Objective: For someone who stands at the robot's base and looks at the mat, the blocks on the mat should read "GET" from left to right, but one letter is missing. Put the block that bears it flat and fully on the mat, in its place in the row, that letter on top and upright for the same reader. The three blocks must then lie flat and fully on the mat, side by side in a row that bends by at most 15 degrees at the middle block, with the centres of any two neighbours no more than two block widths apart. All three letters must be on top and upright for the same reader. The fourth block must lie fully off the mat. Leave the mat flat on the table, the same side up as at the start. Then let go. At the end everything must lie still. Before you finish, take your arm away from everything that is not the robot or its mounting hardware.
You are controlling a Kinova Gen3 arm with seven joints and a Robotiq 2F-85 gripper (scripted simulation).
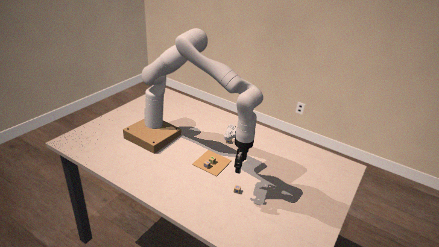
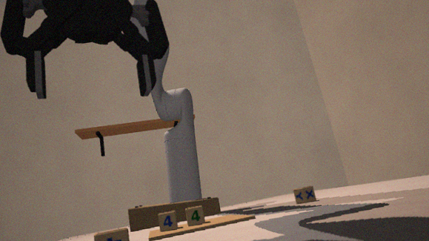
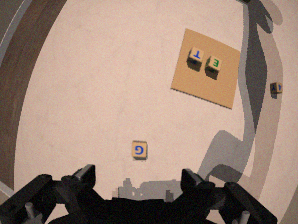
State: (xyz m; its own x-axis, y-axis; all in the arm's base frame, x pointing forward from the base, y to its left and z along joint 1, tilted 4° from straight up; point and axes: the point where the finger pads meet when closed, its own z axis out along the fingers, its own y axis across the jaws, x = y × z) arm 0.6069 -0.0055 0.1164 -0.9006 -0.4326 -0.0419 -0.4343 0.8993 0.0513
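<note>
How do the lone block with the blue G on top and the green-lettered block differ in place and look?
The G block sits on the bare table, off the mat; the green-lettered block sits on the mat beside a blue-lettered neighbour. The G block's top letter is blue, the other's green. Both lie flat, untouched by the open hand.

A plain, bare room, more a test space than a lived-in home. Behind the gripper (image 1: 237,169) run beige walls (image 1: 337,46) with a white skirting board (image 1: 307,132), and a white wall socket (image 1: 300,108) sits off to its side. Below it stands a pale table (image 1: 153,190) on dark legs, over brown wood-plank flooring (image 1: 27,190). The arm's tan mounting plinth (image 1: 151,134) is fixed to the table top, away from the gripper.
</note>
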